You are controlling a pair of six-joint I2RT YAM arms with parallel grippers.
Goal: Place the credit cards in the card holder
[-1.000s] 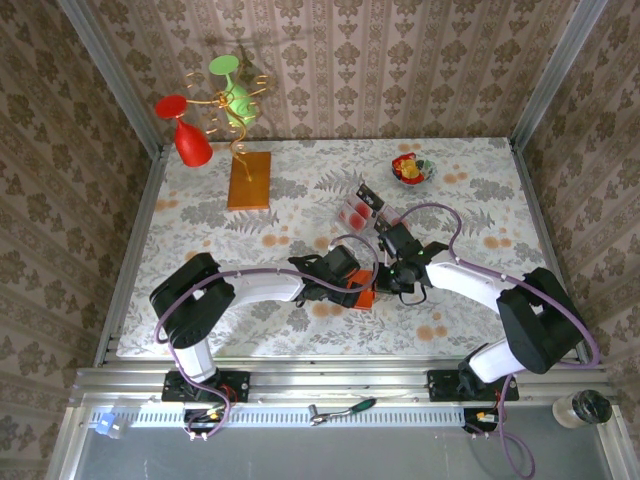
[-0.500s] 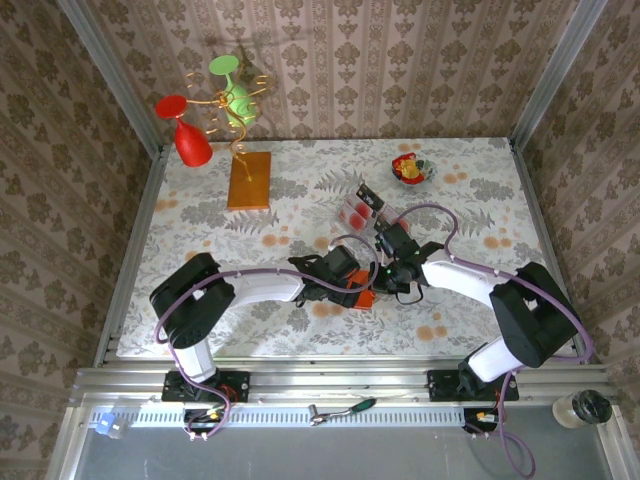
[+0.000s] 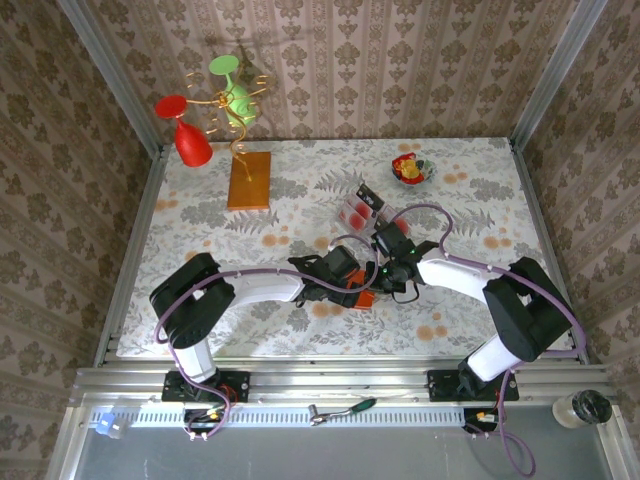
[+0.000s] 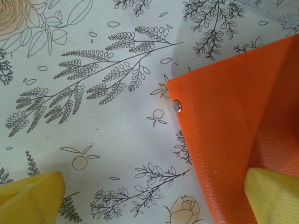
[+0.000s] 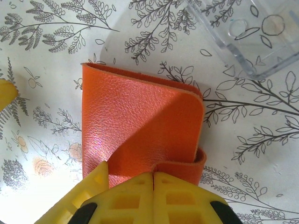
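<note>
Left tool (image 4: 153, 199) is standing wide open, empty, over a corner of the orange card holder (image 5: 140, 121); right tool (image 5: 153, 189) is sitting fully closed against its edge

card holder (image 5: 140, 121): small flat orange leather-like wallet, centre of the frame, lying closed on the cloth; two layers show along its upper edge, its upper right corner is rounded, and a lower leaf curls up at its lower right.
right gripper (image 5: 153, 176): two yellow ribbed plastic fingers at bottom centre, pressed together with no gap, tips touching the wallet's lower edge.
slanted yellow finger (image 5: 88, 191): lower left, just beside the right gripper, tip on the wallet's lower left.
yellow tip (image 5: 5, 93): left edge, apart from the wallet.
clear plastic tray (image 5: 243, 37): upper right corner, near the wallet, not touching.
table cloth (image 5: 56, 56): white, grey leaf and flower line print.
</note>
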